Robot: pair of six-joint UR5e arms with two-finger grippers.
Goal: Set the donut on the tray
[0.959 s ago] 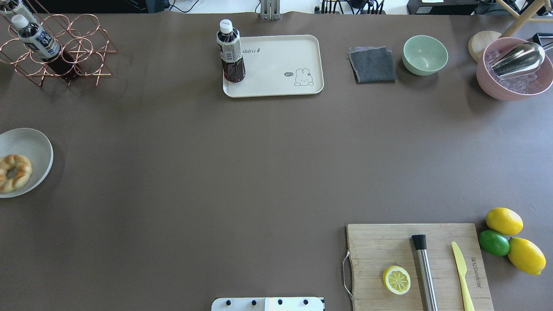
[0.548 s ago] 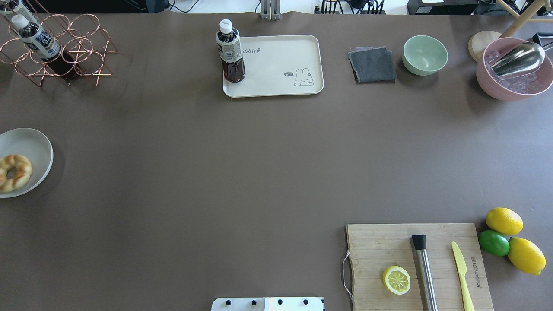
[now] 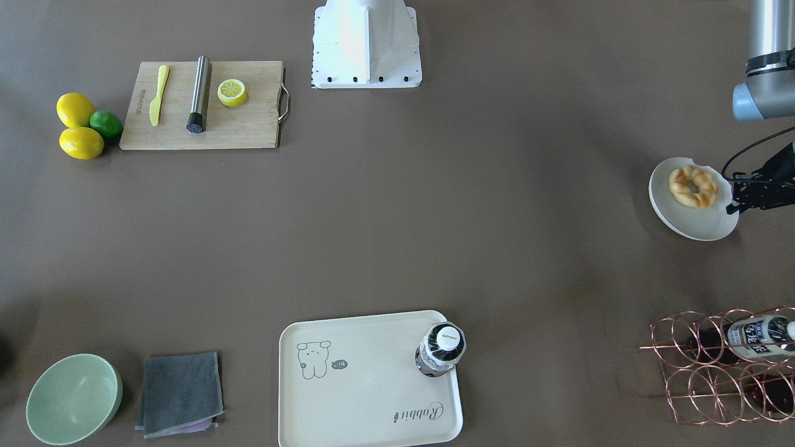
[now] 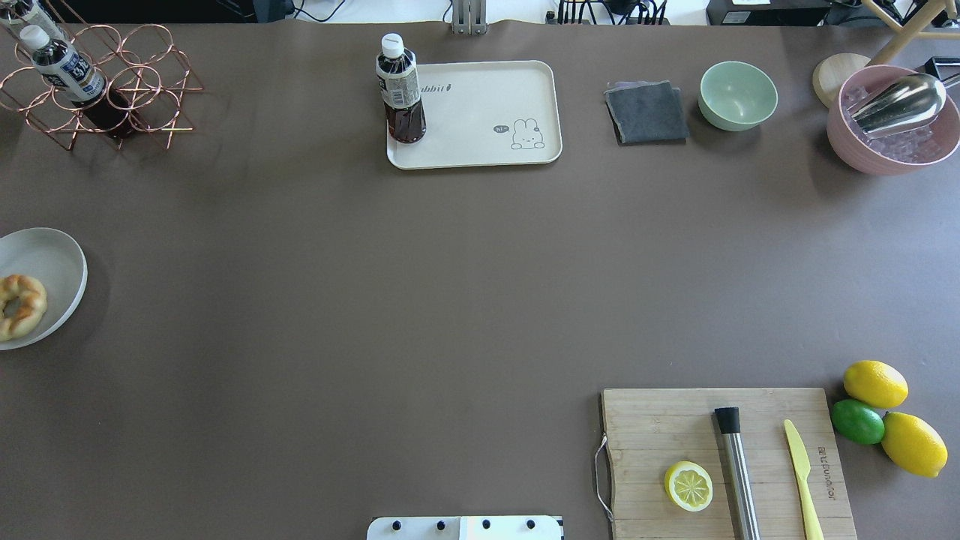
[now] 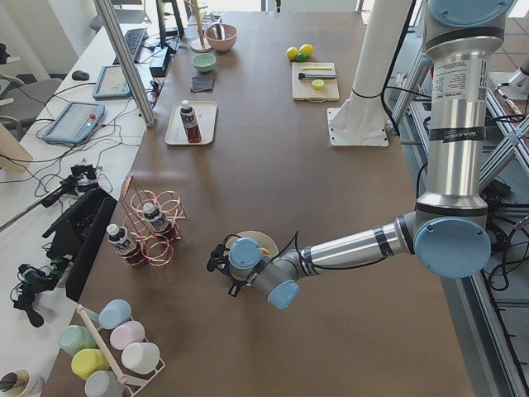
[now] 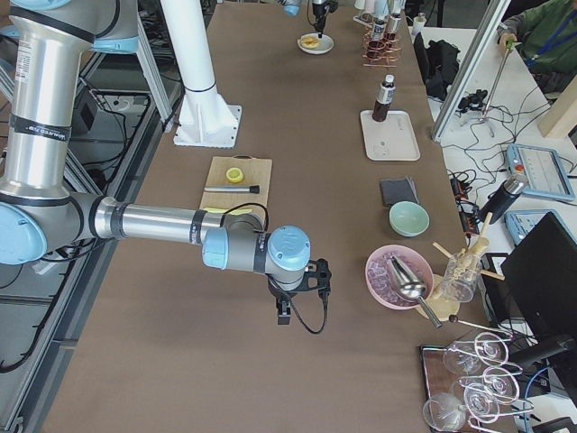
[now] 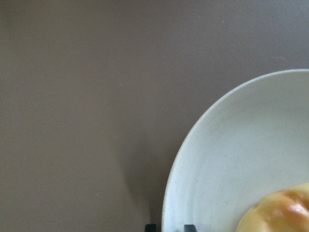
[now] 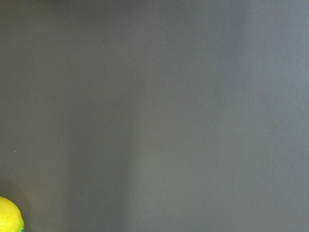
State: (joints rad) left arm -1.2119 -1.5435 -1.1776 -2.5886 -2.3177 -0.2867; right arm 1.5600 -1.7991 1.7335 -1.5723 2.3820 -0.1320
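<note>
- Donut [image 4: 19, 306] lies on a round off-white plate [image 4: 46, 259] at the left end of the surface [image 4: 375, 300], well apart from the cream tray [image 4: 487, 105] at the far middle; nothing has carried it over yet
- Tray holds a dark drink bottle [image 4: 400, 90] upright in one corner, so most of its floor is bare and, by my judgement, free for the donut
- Left gripper [image 3: 739, 198] hangs at the plate's outer rim, just beside the donut, which reads as the start of a pick; whether it is spread or closed, or has hold of anything, I cannot tell
- Right gripper [image 6: 287, 311] is over bare surface near a lemon [image 8: 9, 215], likely parked out of the way; its state cannot be told
- Overhead view cuts the plate and donut at its edge and shows neither arm
- Left wrist view catches only a corner of the donut and two dark tips at its bottom edge
- Front view crops the left gripper to a dark mass
</note>
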